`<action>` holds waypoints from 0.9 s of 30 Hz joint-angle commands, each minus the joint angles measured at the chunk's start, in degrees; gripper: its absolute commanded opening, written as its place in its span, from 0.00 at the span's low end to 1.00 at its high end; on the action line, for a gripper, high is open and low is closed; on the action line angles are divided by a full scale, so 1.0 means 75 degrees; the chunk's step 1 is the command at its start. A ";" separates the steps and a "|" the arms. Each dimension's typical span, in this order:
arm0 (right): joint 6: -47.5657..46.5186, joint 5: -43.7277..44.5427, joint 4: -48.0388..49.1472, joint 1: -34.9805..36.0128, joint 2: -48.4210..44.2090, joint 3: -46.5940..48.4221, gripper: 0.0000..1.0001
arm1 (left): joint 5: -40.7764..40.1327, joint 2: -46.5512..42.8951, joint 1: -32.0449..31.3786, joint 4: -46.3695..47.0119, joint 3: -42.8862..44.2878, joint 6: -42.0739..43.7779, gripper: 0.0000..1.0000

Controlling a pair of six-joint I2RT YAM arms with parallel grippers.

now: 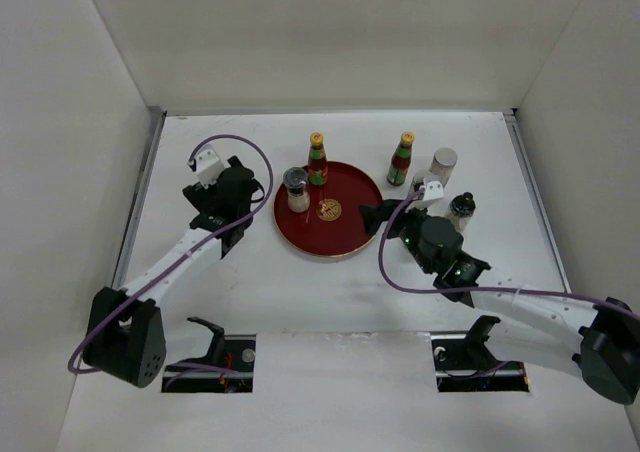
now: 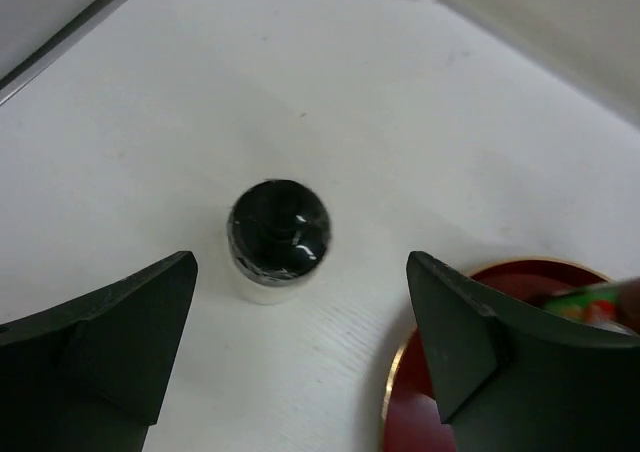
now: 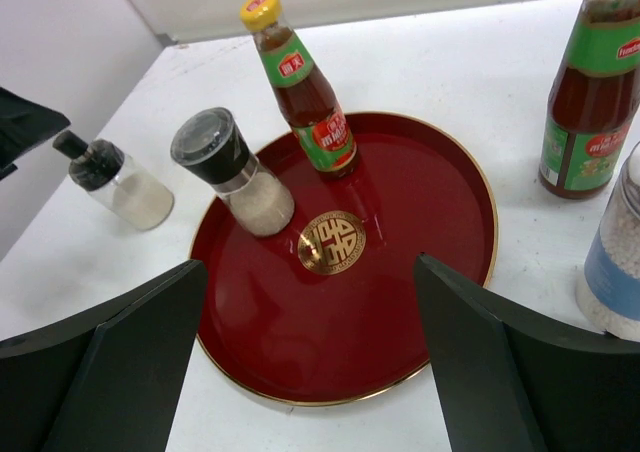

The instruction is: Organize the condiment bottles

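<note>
The round red tray (image 1: 345,234) holds one sauce bottle (image 1: 317,160) and one dark-lidded shaker (image 1: 296,190). The other sauce bottle (image 1: 402,160), a silver-lidded shaker (image 1: 443,167) and a dark-lidded shaker (image 1: 460,210) stand on the table right of it. A black-lidded jar (image 2: 278,234) stands left of the tray (image 2: 530,269), just ahead of my open, empty left gripper (image 2: 300,272); the left arm (image 1: 228,210) hides it from above. My right gripper (image 3: 310,269) is open and empty over the tray's near right rim (image 3: 430,192), also seen from above (image 1: 372,215).
White walls enclose the table on the left, back and right, with a metal rail (image 1: 148,182) along the left edge. In the right wrist view the black-lidded jar (image 3: 110,182) and the off-tray sauce bottle (image 3: 590,102) flank the tray.
</note>
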 commanded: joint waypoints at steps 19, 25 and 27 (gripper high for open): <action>-0.0130 0.0006 0.0486 0.0143 0.0139 0.0118 0.91 | 0.0730 0.2308 0.1254 0.0427 0.0818 -0.0436 0.56; -0.0130 -0.0006 0.0486 0.0143 0.0232 0.0141 0.91 | 0.0239 0.1139 0.0541 0.0579 0.0221 -0.0343 0.46; -0.0154 0.0006 0.0486 0.0143 0.0291 0.0165 0.91 | -0.0042 0.0529 0.0026 0.0510 -0.0002 -0.0249 0.45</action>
